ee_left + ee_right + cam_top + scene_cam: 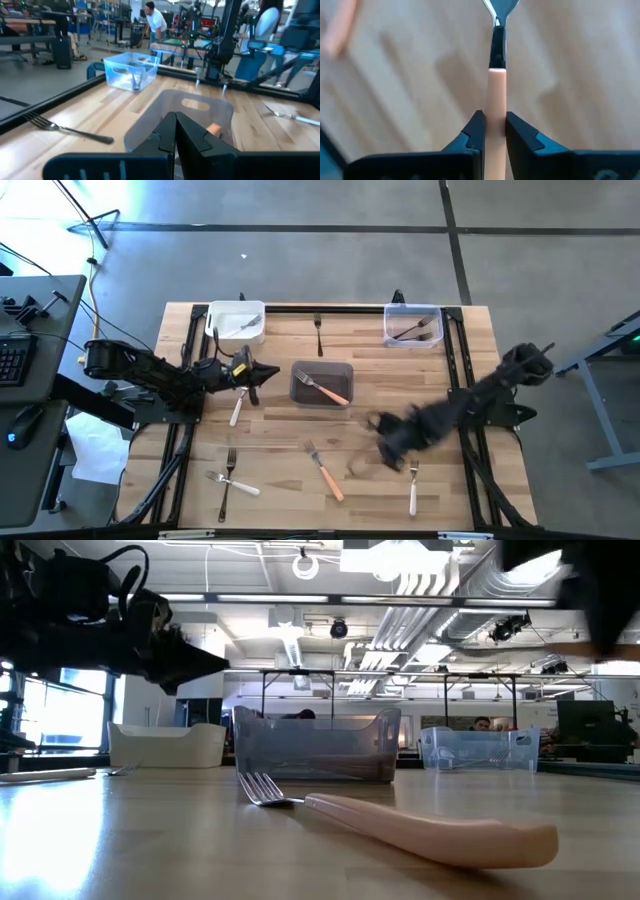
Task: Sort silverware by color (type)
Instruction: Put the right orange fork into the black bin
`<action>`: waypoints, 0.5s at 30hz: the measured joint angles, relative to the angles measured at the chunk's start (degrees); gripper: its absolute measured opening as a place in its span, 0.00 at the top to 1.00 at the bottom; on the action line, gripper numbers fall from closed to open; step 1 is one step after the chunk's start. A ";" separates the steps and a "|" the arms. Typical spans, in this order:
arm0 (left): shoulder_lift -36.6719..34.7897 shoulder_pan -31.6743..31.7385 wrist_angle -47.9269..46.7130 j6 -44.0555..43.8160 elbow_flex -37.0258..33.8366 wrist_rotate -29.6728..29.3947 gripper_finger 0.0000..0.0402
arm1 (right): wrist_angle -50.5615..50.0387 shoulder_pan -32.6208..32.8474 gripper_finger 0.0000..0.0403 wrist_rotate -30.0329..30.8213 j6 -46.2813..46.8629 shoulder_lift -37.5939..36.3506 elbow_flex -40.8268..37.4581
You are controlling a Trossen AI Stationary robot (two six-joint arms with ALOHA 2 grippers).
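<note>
Silverware lies scattered on the wooden table (470, 490), and the piece that matters now is the orange-handled fork (496, 100) already pinched between the fingers of the right gripper (495, 131), its handle running straight out ahead of the jaws with the metal tines (500, 7) at the far end. In the high view this gripper (392, 442) hangs over the table's right half, so the dark tub (322, 383) holding another orange fork (330, 389) lies toward the centre from it. The left gripper (268, 372), clenched on nothing, waits beside that tub. A loose orange fork (326, 470) lies nearer the front edge.
</note>
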 joint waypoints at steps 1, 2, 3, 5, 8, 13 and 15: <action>-0.36 0.25 0.26 0.37 0.00 0.09 1.00 | 0.44 -3.41 0.91 0.16 -3.45 0.02 0.60; -0.46 0.42 0.46 0.78 0.02 -0.04 1.00 | 1.57 -6.62 0.91 0.22 -6.70 0.02 1.19; -0.50 0.70 0.24 1.31 0.04 -0.10 1.00 | 3.02 -9.75 0.91 0.27 -9.75 0.02 1.80; -0.99 1.38 0.34 1.40 0.00 -0.34 1.00 | 6.41 -15.50 0.91 0.43 -15.78 0.02 3.19; -1.25 2.51 0.38 1.40 0.04 -0.46 1.00 | 11.06 -22.67 0.91 0.24 -24.44 1.35 6.22; -1.28 4.16 0.38 1.40 0.04 -0.47 1.00 | 12.22 -30.64 0.91 -1.50 -37.87 9.21 14.66; -1.28 4.80 0.34 1.39 0.04 -0.46 1.00 | 11.39 -32.77 0.91 -2.82 -40.37 13.24 18.75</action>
